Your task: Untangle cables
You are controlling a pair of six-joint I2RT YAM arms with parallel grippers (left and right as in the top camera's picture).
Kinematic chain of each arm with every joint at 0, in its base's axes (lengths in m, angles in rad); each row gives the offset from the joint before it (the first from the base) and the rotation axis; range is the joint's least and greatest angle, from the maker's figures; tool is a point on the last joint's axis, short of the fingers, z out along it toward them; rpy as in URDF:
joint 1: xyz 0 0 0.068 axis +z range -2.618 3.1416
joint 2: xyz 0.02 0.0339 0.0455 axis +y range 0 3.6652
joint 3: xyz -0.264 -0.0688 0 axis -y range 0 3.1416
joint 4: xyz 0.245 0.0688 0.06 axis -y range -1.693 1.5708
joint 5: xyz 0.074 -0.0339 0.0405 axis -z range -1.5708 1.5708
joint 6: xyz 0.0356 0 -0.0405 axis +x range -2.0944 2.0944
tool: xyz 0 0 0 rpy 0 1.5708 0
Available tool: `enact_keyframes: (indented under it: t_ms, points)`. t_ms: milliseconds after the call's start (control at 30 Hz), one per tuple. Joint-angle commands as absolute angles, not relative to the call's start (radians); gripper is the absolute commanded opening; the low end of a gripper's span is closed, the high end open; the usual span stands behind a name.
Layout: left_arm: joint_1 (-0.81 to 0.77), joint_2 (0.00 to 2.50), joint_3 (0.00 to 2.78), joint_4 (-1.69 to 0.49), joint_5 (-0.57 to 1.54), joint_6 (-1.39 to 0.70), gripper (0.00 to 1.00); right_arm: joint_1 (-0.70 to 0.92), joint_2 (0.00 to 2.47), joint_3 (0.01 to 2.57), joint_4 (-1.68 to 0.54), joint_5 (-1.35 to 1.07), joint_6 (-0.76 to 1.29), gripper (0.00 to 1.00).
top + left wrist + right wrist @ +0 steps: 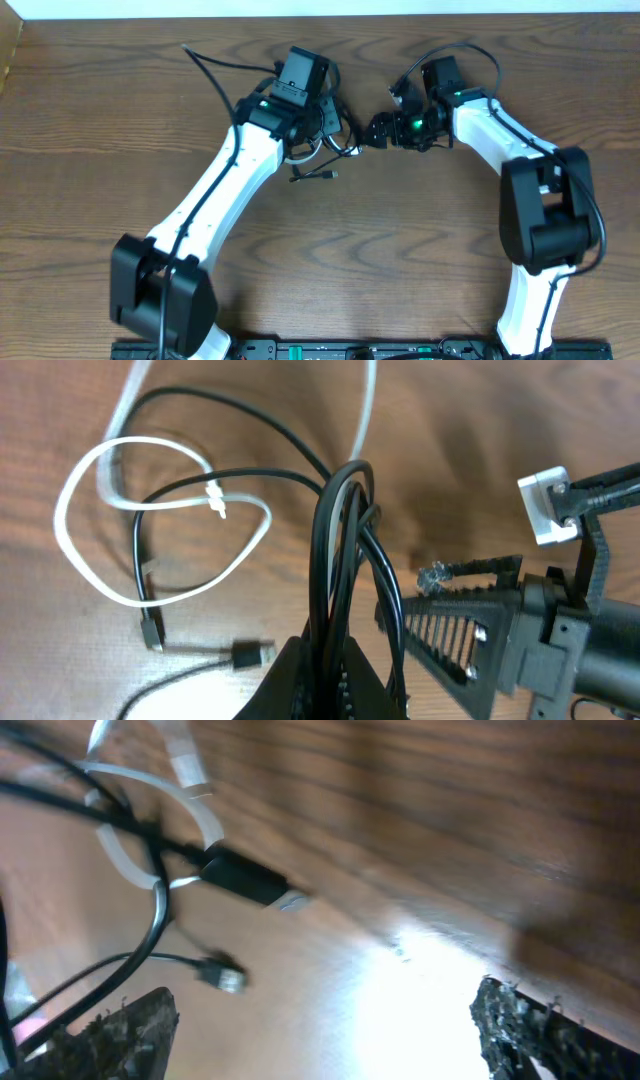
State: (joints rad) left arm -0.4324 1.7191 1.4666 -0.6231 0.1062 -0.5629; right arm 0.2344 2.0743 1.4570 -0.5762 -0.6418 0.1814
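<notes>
Left gripper [330, 665] clenches the black cable [340, 540]; right gripper [320, 1025] gapes empty. Best pull gently away from the loop of the white cable [62, 525], upper left, avoiding snags.

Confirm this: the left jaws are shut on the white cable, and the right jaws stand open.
Not quite. The left wrist view shows the left jaws shut on the black cable too, not just the white cable. The right jaws do stand open.

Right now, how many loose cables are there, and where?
2. The black cable is pinched in the left gripper; the white cable hangs in a loop from it. Parts may be hidden.
</notes>
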Motion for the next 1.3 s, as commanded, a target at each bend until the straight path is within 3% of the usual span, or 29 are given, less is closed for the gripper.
enact_keyframes:
  t_ms: [0,233,467,700,1033,1267]
  points:
    - [-0.429,1.677,1.483,-0.602,0.127,-0.45,0.07,0.244,1.924,1.46,-0.573,-0.691,0.14,0.93]
    - [-0.429,1.66,1.483,-0.603,0.133,-0.331,0.07,0.245,1.81,1.46,-0.587,-0.691,0.133,0.95]
    - [-0.427,1.66,1.483,-0.581,0.313,-0.216,0.08,0.29,1.812,1.46,-0.587,-0.686,0.133,0.93]
    - [-0.399,1.659,1.483,-0.558,0.476,-0.26,0.08,0.31,1.847,1.458,-0.587,-0.539,0.229,0.84]
    - [-0.311,1.658,1.483,-0.471,0.833,-0.316,0.07,0.308,1.969,1.458,-0.588,-0.407,0.373,0.79]
    - [-0.237,1.658,1.483,-0.464,0.953,-0.316,0.07,0.258,2.051,1.458,-0.638,-0.341,0.411,0.78]
